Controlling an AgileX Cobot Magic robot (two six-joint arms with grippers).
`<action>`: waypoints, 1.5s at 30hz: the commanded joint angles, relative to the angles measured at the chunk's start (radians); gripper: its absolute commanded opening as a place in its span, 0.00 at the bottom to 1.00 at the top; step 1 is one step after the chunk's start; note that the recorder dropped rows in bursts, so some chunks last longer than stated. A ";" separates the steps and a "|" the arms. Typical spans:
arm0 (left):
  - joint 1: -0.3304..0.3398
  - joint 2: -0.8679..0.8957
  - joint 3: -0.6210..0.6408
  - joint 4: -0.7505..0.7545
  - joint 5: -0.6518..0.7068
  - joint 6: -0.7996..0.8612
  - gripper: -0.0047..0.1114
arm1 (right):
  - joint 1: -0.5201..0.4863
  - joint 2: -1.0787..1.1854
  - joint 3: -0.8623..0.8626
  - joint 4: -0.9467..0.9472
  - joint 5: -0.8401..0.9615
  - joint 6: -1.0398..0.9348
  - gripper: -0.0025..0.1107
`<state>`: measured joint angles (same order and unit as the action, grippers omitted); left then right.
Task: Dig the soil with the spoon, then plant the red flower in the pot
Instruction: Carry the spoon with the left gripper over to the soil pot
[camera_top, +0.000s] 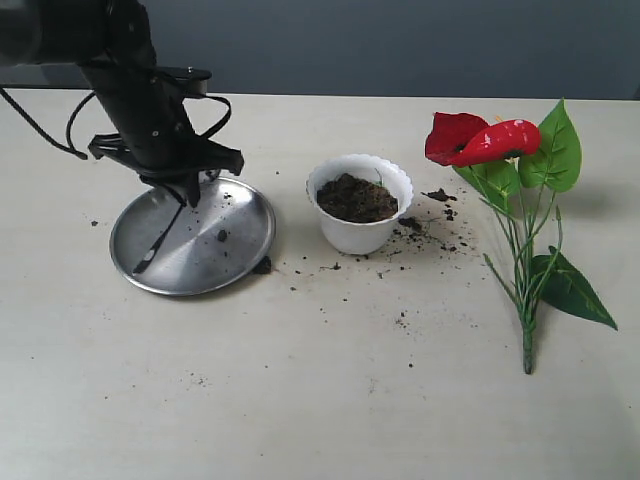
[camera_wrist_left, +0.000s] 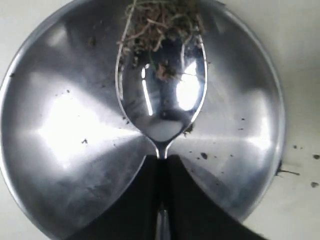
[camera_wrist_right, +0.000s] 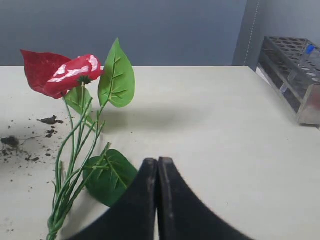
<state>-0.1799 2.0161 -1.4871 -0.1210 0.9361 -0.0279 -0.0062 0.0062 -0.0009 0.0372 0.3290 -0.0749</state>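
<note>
The spoon is gripped by its handle in the left tool, whose jaws are clamped tight on the thin shaft. It extends from the tool over a round steel plate; whether the bowl touches the plate I cannot tell. A clump of fibrous soil clings to the far end of the bowl, and a few specks dot the plate.

Just beside the plate stands the pot, upright and filled with soil almost to the scalloped rim. Loose crumbs are scattered on the worktop around the pot, most of them on the side toward the flower. The flower lies flat on the worktop, well apart from the pot, its two red blooms farthest from the exterior camera and its stem end nearest.

The right tool is out of the exterior view. Its wrist camera shows the jaws pressed together with nothing between them, near the flower's lowest leaf. A rack sits at the worktop's right edge.
</note>
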 joint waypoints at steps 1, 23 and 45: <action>-0.052 -0.051 0.000 -0.022 -0.034 0.008 0.04 | -0.004 -0.006 0.001 -0.002 -0.010 -0.001 0.02; -0.182 -0.125 0.000 -0.667 -0.155 0.257 0.04 | -0.004 -0.006 0.001 -0.002 -0.006 -0.001 0.02; -0.204 -0.026 0.000 -1.194 -0.067 0.485 0.04 | -0.004 -0.006 0.001 -0.002 -0.009 -0.001 0.02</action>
<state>-0.3795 1.9689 -1.4871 -1.2001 0.8349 0.4096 -0.0062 0.0062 -0.0009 0.0372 0.3290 -0.0752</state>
